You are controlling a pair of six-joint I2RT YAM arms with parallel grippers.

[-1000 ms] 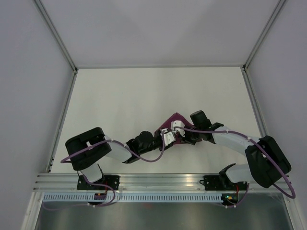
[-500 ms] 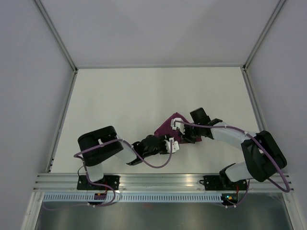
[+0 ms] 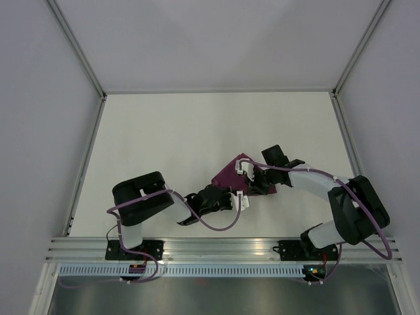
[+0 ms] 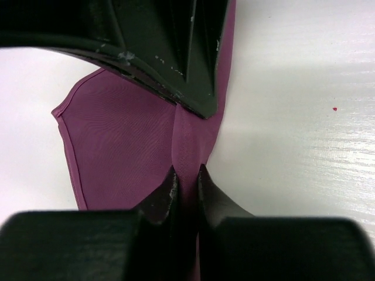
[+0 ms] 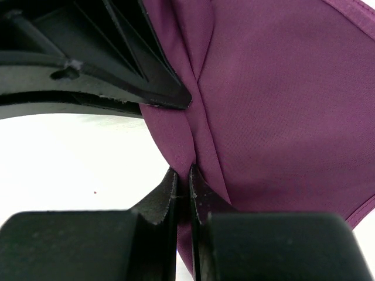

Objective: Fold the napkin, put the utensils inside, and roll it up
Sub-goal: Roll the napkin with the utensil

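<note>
Napkin (image 4: 123,146) fold is tightening up: my left gripper (image 4: 186,175), clamped on a ridge of it, is sliding back toward my bases since a second ago, my right gripper (image 5: 183,175) is pinching the same ridge further out, knife isn't showing anywhere

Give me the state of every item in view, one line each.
napkin: folded down to a small triangular shape on the table, with a raised crease pinched up along one edge.
left pincer: shut on the napkin's raised crease.
right pincer: shut on the same crease, facing the left one, tips close together.
</note>
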